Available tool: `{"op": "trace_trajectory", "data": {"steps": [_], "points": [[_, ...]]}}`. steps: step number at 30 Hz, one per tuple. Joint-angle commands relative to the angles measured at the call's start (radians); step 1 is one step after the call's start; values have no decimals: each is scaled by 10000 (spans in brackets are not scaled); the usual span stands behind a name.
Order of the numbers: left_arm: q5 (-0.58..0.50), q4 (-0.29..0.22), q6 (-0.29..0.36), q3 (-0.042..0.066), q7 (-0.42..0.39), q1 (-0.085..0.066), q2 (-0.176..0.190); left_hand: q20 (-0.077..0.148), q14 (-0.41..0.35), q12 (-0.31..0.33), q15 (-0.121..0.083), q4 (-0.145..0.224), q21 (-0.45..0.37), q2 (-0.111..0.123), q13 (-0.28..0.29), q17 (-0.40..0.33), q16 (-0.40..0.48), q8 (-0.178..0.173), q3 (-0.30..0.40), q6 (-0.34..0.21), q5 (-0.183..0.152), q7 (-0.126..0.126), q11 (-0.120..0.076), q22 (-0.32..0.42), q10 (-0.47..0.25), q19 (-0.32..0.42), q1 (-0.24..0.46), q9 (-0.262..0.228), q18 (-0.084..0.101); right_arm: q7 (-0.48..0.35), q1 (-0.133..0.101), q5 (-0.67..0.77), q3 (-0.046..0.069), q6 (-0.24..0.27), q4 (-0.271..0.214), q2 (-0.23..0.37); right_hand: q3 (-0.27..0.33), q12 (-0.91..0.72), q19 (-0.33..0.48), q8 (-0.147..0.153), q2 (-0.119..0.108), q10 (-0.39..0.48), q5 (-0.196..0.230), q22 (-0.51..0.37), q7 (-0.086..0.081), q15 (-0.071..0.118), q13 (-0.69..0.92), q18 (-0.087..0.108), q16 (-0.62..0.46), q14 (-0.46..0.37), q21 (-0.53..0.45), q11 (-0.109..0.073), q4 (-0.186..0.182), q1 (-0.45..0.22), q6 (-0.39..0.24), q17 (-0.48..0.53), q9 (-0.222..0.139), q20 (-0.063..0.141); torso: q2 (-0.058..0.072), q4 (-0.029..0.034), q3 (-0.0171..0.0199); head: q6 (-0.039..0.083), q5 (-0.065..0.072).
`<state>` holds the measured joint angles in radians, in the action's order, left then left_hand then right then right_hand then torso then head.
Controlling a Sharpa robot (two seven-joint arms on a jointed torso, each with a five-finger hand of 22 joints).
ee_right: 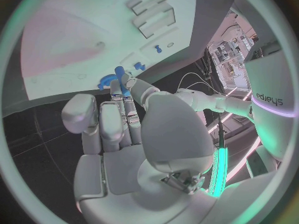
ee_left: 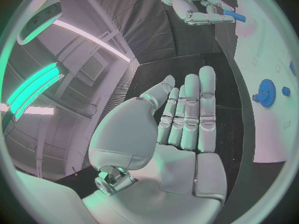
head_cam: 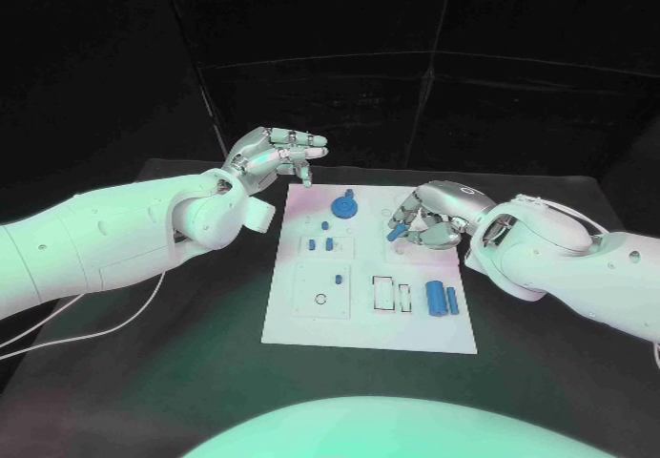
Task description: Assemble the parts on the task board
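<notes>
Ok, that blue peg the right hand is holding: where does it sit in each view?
Head view: blue peg in the right hand, over the task board.
Left wrist view: peg in that hand.
Right wrist view: peg at the fingertips.
Shared landmark: blue gear.

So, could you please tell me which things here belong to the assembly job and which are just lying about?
Job:
- task board
- blue gear
- blue cylinders
- blue peg held in the right hand
- left hand, empty

Lying about:
- white cable
- black table

Small blue parts (head_cam: 442,298) lie scattered on the white task board (head_cam: 310,324).
</notes>
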<state>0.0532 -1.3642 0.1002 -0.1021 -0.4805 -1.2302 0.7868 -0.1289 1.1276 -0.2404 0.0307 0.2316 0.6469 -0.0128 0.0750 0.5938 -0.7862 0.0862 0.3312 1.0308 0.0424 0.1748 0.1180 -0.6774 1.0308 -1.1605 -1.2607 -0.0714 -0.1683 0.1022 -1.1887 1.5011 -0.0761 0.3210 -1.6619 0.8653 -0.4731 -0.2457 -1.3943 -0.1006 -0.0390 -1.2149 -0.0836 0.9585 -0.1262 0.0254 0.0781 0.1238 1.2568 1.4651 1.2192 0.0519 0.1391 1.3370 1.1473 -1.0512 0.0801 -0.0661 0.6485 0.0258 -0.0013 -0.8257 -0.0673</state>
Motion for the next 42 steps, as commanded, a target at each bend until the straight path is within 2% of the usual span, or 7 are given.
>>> {"op": "trace_trajectory", "data": {"steps": [1, 7, 12, 18, 24, 34, 42], "points": [[-11, 20, -97, -3, -71, -12, -29, 1, -63, -35, 12, -19, -55, -11, -1, -8, -68, 47, -34, -25, 45, 28, -17, 8, -76, -92, 16, 9, -147, -345, -3, -404, 48, 513, -280, -117, -46, 52, 3, -8, -64, -42, -70, -7, -27, 76, -3, -113, -16, 265, 32, -2, -29, -102, 52, 12, 0, 1, 18, 5, 15, 22, 18], [-11, 78, -103, -8, -91, -11, -90, 1, -63, -35, 12, -19, -55, -11, -1, -8, -68, 47, -34, -25, 45, 28, -17, 8, -76, -92, 16, 9, -147, -638, 34, -402, 98, 453, -540, -766, -58, 62, 21, -1, -72, -37, -93, -48, -28, 74, -3, -104, -32, 256, 10, -1, -35, -119, 45, 39, -3, -1, 26, 39, 9, 8, 15], [-11, 108, -106, -10, -98, -11, -144, 1, -63, -35, 12, -19, -55, -11, -1, -8, -68, 47, -34, -25, 45, 28, -17, 8, -76, -92, 16, 9, -147, -875, 194, -373, 88, 339, -444, -1446, -85, 86, 40, 21, -109, -33, -216, -52, -34, 70, 0, -101, -42, 241, 11, 4, -41, -159, 25, 64, -10, -7, 27, 32, -3, -4, -30], [-11, 125, -118, -10, -100, -12, -226, 1, -63, -35, 12, -19, -55, -11, -1, -8, -68, 47, -34, -25, 45, 28, -17, 8, -76, -92, 16, 9, -147, -942, 503, -222, -46, -111, -179, -2098, -78, 105, 74, 32, -188, -42, -379, -99, -37, 68, 8, -90, -57, 225, -11, 7, -25, -197, 27, 100, -12, -11, 26, 24, -6, -39, -89], [-10, 118, -121, -10, -96, -12, -271, 1, -66, -41, 11, -25, -65, -13, 0, -15, -73, 43, -40, -36, 46, 34, -16, 18, -76, -98, 13, 12, -148, -753, 749, -93, -144, -905, 92, -2434, -69, 113, 94, 35, -194, -40, -400, -147, -40, 65, 9, -81, -83, 215, -39, 12, -39, -224, 27, 144, -13, -13, 23, 16, 11, -92, -156], [-10, 114, -98, -10, -78, -12, -291, 1, -71, -44, 14, -30, -80, -8, -2, -24, -79, 26, -51, -70, 45, 49, -9, 33, -88, -106, 9, 19, -147, -491, 904, 505, -182, -1364, 349, -2673, -63, 118, 103, 37, -195, -38, -412, -164, -42, 63, 9, -78, -87, 212, -49, 13, -47, -239, 27, 152, -14, -15, 31, 18, 18, -150, -205], [-10, 92, -109, -10, -71, -12, -291, 1, -73, -44, 14, -31, -83, -6, -2, -26, -80, 23, -53, -77, 45, 53, -7, 36, -91, -107, 8, 21, -147, -300, 923, 885, -188, -1543, 529, -2756, -56, 122, 106, 39, -201, -37, -417, -163, -43, 61, 9, -78, -94, 208, -48, 15, -54, -253, 26, 164, -14, -15, 27, 18, 2, -194, -232]]}}
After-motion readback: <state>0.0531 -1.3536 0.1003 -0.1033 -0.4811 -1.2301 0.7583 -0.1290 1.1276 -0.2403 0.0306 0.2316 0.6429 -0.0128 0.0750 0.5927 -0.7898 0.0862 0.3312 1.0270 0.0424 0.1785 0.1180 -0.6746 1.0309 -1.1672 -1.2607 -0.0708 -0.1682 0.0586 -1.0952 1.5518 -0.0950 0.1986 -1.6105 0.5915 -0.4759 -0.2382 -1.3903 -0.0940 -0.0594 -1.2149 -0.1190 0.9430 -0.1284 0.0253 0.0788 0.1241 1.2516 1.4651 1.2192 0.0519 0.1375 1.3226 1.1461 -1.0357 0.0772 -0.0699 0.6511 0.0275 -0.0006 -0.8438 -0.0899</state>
